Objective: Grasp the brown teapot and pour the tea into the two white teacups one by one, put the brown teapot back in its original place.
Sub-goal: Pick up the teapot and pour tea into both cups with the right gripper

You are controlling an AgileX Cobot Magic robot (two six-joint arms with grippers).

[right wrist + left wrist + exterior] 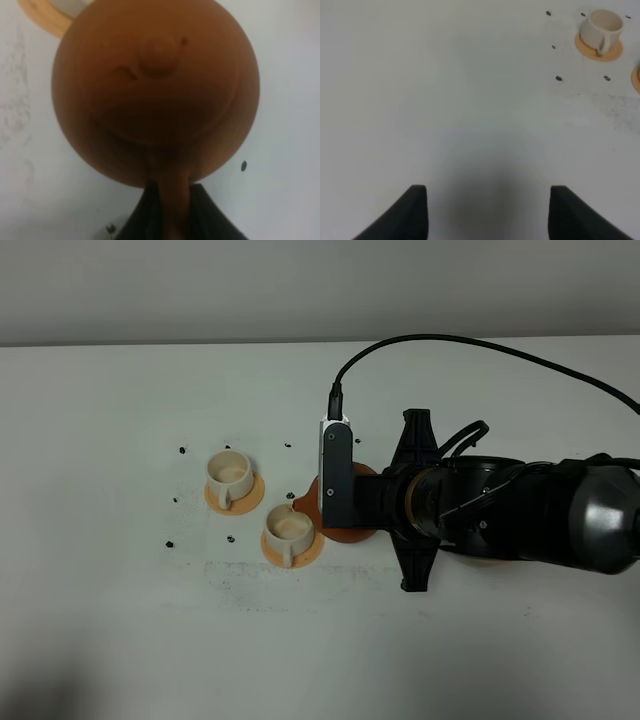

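The brown teapot (343, 533) is held just right of the nearer white teacup (289, 530), its spout (299, 502) by that cup's rim. My right gripper (170, 212) is shut on the teapot's loop handle. The teapot (155, 90) fills the right wrist view, lid knob (160, 51) facing the camera. The farther teacup (231, 476) stands on its orange saucer (254, 498), and it also shows in the left wrist view (602, 27). My left gripper (487, 215) is open and empty over bare table. No tea shows. The beige coaster is hidden.
The right arm (520, 510) and its wrist camera (335, 475) cover the table's right middle and most of the teapot. Small black marks (181, 450) dot the white table (120, 620) around the cups. The nearer cup's saucer (42, 17) edges into the right wrist view.
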